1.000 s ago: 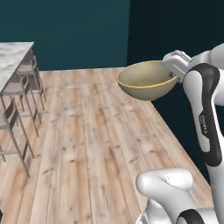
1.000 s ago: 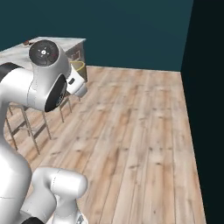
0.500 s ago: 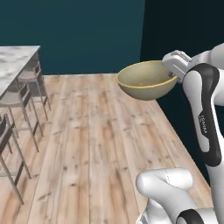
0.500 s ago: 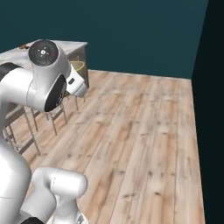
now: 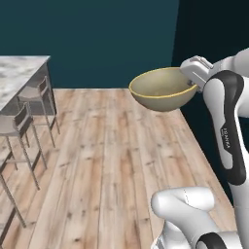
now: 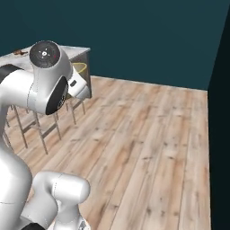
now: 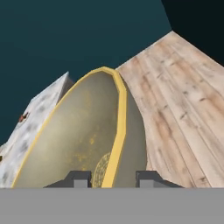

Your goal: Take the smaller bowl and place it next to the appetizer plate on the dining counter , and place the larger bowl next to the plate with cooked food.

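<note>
The larger bowl [image 5: 163,90], tan with a yellowish rim, hangs high above the wooden floor, and my gripper [image 5: 192,80] is shut on its right rim. In the hand view the larger bowl [image 7: 87,131] lies just ahead, its rim pinched between the fingertips [image 7: 78,178] of my gripper [image 7: 111,179]. Part of the bowl's rim [image 6: 81,67] peeks out behind the arm in the right base view. The dining counter [image 5: 19,73] [image 6: 67,50] [image 7: 39,113] stands ahead to the left. A small reddish speck [image 7: 22,117] lies on it, too small to name. The smaller bowl and both plates are out of view.
Grey chairs [image 5: 39,97] [image 6: 45,126] stand along the counter's near side. Wooden floor [image 5: 112,160] stretches between me and the counter. A dark teal wall [image 5: 97,39] closes the back, with a darker wall [image 6: 220,112] on the right.
The whole picture has shifted, so the base has moved: counter and chairs now sit further right in the left base view. The bowl stays in the gripper, unchanged.
</note>
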Robot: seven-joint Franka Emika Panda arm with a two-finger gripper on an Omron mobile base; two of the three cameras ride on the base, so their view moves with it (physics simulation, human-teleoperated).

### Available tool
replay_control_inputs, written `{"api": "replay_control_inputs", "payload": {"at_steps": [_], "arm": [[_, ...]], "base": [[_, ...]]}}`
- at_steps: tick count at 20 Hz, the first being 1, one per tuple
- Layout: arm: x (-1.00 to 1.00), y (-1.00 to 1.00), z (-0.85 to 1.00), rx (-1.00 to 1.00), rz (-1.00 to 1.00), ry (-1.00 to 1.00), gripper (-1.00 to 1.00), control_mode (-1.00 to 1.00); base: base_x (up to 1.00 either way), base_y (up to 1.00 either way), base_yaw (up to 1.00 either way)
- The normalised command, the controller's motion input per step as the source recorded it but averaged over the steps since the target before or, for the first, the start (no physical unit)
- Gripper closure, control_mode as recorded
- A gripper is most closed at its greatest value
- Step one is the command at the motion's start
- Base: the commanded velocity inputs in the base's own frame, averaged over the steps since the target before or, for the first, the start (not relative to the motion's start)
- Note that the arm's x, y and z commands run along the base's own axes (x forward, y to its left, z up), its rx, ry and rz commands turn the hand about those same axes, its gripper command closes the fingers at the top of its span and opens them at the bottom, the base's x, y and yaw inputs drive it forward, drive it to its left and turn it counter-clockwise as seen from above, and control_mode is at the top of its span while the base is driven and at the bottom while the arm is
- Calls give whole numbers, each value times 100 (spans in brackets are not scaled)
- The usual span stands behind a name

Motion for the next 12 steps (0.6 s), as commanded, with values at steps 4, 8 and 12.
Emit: {"api": "replay_control_inputs", "payload": {"at_steps": [4,8,12], "arm": [[0,0,0,0,0,0,100,100],[0,0,0,0,0,0,100,100],[0,0,0,0,0,0,100,100]], "base": [[100,-50,19],[100,-51,19],[100,-50,22]]}}
